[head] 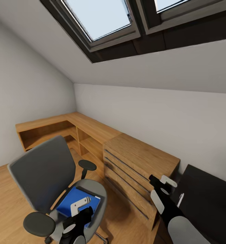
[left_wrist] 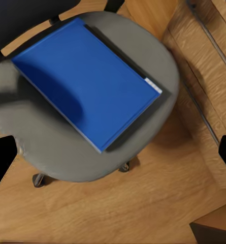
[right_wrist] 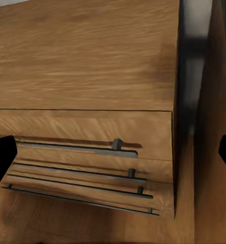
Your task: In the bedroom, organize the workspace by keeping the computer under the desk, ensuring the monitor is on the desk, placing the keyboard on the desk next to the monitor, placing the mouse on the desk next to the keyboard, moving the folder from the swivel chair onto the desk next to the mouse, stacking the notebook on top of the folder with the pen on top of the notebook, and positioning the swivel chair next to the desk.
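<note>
The swivel chair [head: 42, 173] stands at the lower left, grey with black armrests. The blue folder [head: 67, 203] lies flat on its seat [left_wrist: 143, 56]. My left gripper [head: 84, 207] hovers open above the folder's [left_wrist: 87, 81] near edge and does not touch it. Open and holding nothing, my right gripper [head: 162, 179] hangs over the corner of the wooden drawer unit [head: 136, 162], beside the black desk [head: 211, 200] at the lower right. A short pale stick [head: 180, 200], possibly the pen, lies on the desk top. The computer, monitor, keyboard, mouse and notebook are out of view.
The drawer unit [right_wrist: 92, 66] with long dark handles [right_wrist: 77, 147] stands between the chair and the desk. A low wooden shelf [head: 59, 127] runs along the back walls. The sloped ceiling holds a dark-framed skylight [head: 99, 20]. Wood floor [head: 4, 200] lies left of the chair.
</note>
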